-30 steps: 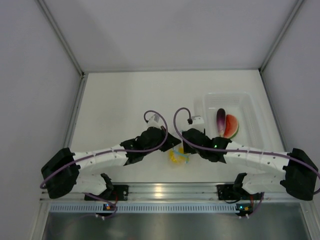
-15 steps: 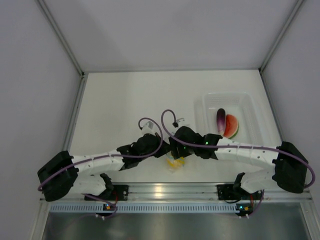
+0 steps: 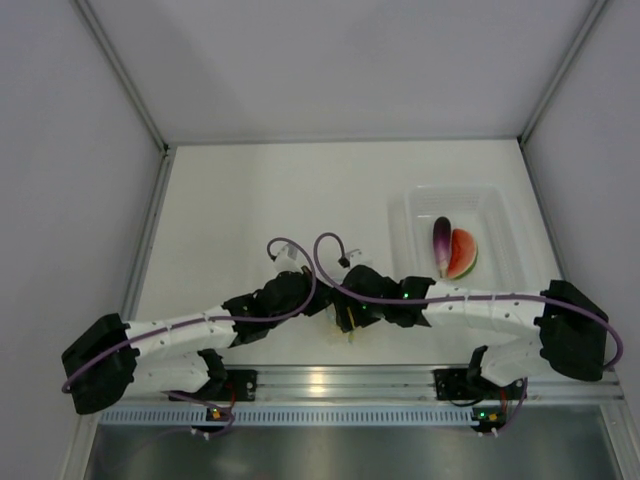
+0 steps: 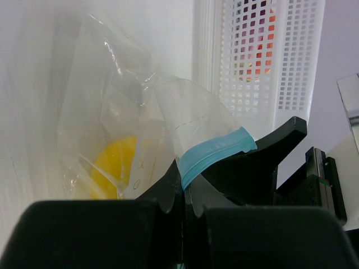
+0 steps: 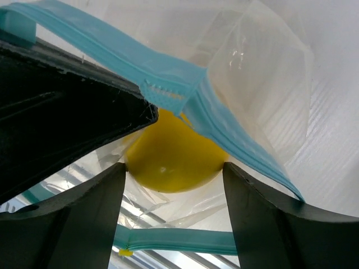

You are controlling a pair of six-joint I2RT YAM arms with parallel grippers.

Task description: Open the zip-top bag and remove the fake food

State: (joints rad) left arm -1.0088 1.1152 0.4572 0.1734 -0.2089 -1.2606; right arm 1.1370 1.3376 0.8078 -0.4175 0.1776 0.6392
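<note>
Left end effector [image 4: 184, 196] pinches clear crinkly zip-top bag [image 4: 112, 123]; right end effector [image 5: 174, 168] reaches for partly hidden round yellow plastic fruit [image 5: 174, 157] inside.

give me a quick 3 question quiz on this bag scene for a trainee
1. Fill in: beside the slim purple eggplant piece, the clear rigid plastic tub holds a plastic wedge coloured ___.
2. True or false: the round yellow plastic fruit lies in that tub.
3. The left gripper pinches: A the tub, B the small clear crinkly zip-top bag by its teal strip, C the eggplant piece.
Key: 1 red-orange; 2 false; 3 B.
</note>
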